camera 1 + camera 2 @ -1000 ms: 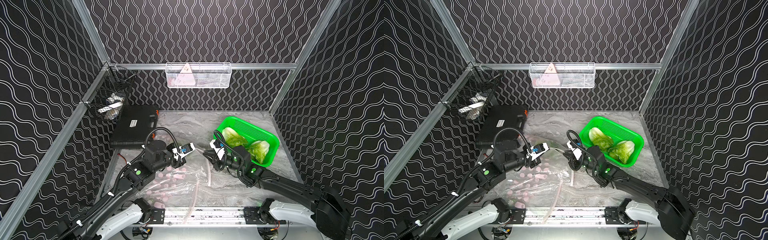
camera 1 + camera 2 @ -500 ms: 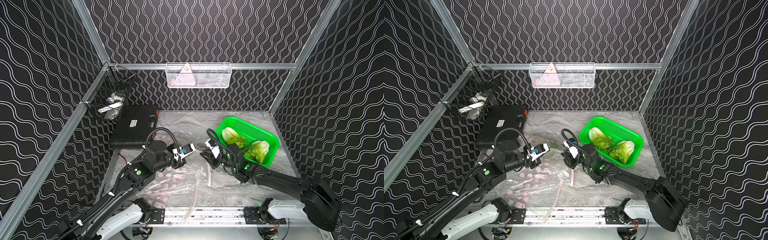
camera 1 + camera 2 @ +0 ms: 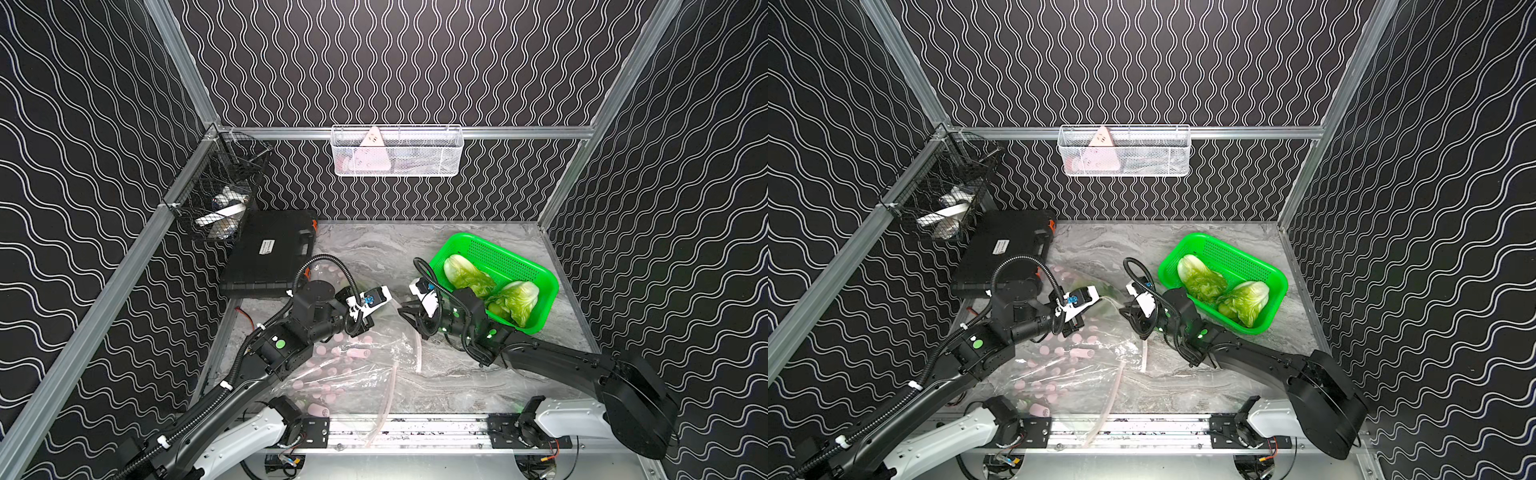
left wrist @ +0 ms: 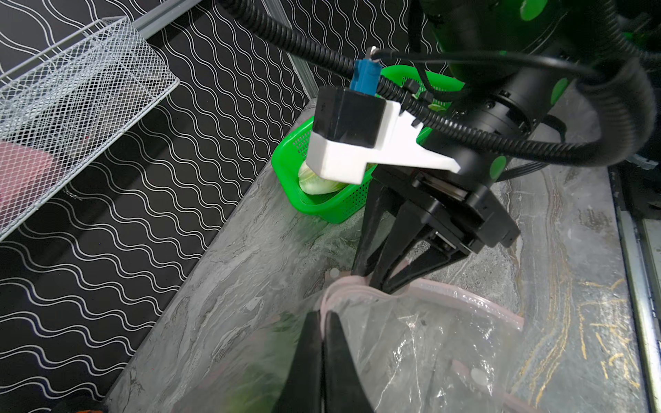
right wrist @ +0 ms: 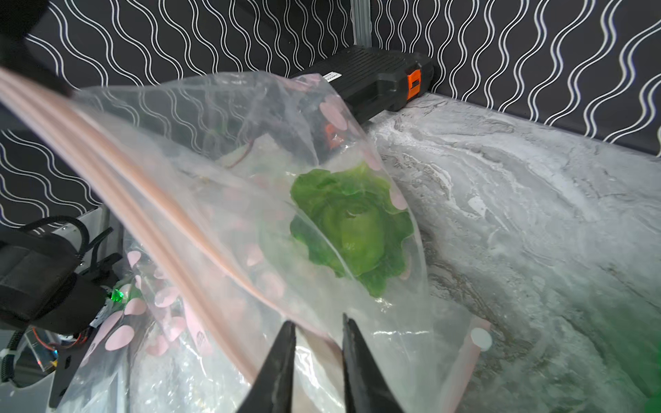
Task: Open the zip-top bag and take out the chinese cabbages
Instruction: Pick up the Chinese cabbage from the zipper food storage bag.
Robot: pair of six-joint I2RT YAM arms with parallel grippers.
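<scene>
Wider-spread right gripper [image 5: 317, 323], left gripper [image 4: 322, 316] tight on bag [image 5: 221, 143]; cabbage [image 5: 352, 229] within, two in basket [image 3: 505, 259]

Zip-top bag [image 5: 229, 118] is clear glossy plastic film, all crinkly, with a smooth pink zip strip [image 5: 161, 221]. Desk [image 3: 374, 249] looks like polished grey marble. Green basket [image 3: 500, 259] is shiny perforated plastic, and the chinese cabbages [image 3: 467, 274] in it have crinkled, waxy-looking leaves. Black case [image 3: 270, 249] across the desk from it is matt ribbed plastic.

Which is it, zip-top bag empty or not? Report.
Not empty: a chinese cabbage shows through the clear zip-top bag, lying inside it.
</scene>
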